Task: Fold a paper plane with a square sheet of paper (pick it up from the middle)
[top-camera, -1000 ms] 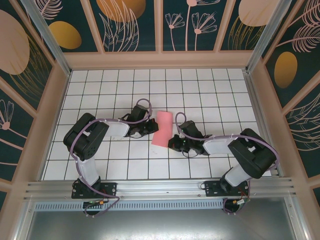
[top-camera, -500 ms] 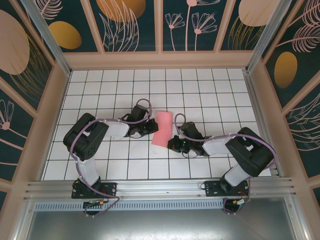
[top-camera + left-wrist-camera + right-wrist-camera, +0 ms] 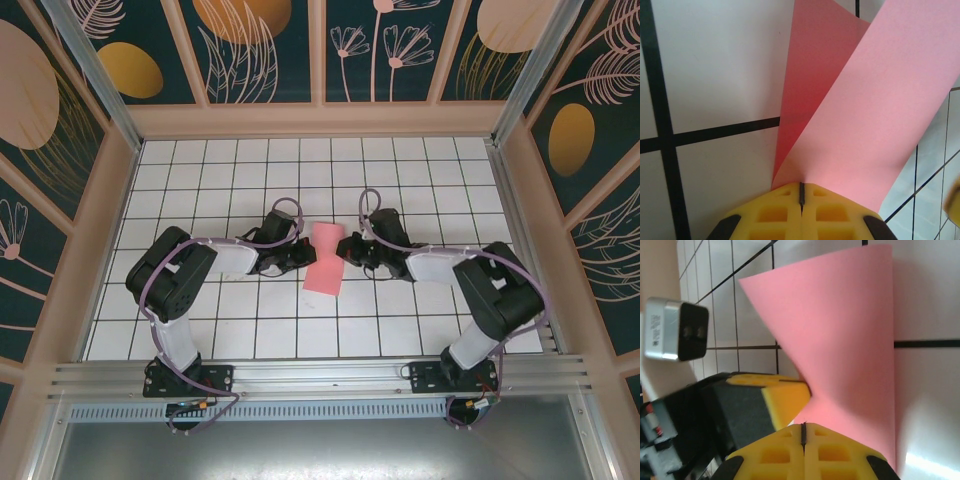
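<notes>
The left gripper (image 3: pixel 304 254) and right gripper (image 3: pixel 343 248) meet at the paper (image 3: pixel 323 262) mid-table, blocking passage between them; open tiles (image 3: pixel 200 190) lie ahead, behind and outward, up to the walls (image 3: pixel 320 120)

Left gripper (image 3: pixel 801 188); right gripper (image 3: pixel 803 428); jaws closed tight

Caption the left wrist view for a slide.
Left gripper, shut, noses against the salmon-pink sheet, one flap folded over the other, on the white grid table.

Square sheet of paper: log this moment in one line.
sheet: folded over | left pincer: shut on sheet | right pincer: shut above sheet
</notes>
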Controlling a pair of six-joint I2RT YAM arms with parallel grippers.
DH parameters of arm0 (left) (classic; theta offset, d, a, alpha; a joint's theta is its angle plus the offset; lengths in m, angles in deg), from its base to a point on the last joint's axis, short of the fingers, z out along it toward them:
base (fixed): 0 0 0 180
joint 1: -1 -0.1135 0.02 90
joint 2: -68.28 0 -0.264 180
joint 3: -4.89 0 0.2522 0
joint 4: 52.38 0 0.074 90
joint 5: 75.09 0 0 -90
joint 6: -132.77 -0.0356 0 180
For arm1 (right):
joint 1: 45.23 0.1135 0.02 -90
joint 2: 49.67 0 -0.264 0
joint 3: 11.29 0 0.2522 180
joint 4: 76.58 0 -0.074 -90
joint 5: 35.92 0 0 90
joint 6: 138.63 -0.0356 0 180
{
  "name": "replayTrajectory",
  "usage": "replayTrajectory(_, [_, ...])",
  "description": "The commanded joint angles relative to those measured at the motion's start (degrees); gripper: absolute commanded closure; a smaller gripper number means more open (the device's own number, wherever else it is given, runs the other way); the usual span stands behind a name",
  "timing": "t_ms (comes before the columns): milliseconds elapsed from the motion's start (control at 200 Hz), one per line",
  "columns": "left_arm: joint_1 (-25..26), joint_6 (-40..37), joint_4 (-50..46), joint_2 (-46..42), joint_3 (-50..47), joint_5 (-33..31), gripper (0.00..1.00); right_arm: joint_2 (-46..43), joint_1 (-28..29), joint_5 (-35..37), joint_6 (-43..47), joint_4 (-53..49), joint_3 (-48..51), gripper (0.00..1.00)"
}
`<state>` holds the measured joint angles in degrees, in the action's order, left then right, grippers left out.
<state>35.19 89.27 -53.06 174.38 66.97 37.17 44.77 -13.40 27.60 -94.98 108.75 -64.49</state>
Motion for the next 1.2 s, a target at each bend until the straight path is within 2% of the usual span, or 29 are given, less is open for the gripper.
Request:
replayTrajectory(0, [0.3, -1.5, -5.7, 0.7, -1.8, -1.0, 1.0, 3.9, -0.2, -2.8, 2.7, 0.5, -1.9, 0.95])
replayTrajectory(190, [0.3, -1.7, -6.1, 0.3, -2.3, -1.3, 1.0, 7.7, -0.2, -0.2, 4.2, -0.6, -0.1, 0.95])
replayTrajectory(360, [0.3, -2.1, -6.2, 0.6, -2.5, -1.2, 1.0, 10.8, -2.0, -2.8, 3.2, 0.0, 1.5, 0.95])
replayTrajectory(605, [0.3, -2.6, -6.9, 0.3, -2.4, -1.7, 1.0, 4.6, -3.2, -3.9, 6.4, -5.3, -6.3, 0.95])
replayTrajectory(936, [0.3, -2.6, -7.0, 0.5, -2.2, -1.7, 1.0, 11.3, -5.8, -6.6, 7.0, -4.4, -10.3, 0.95])
replayTrajectory(1111, [0.3, -2.8, -7.2, 0.4, -2.2, -1.6, 1.0, 13.6, -6.2, -2.2, 7.4, -5.6, -8.4, 0.95])
replayTrajectory(1196, [0.3, -2.9, -7.3, 0.4, -2.1, -1.6, 1.0, 14.9, -6.3, -2.3, 7.4, -5.9, -8.3, 0.95])
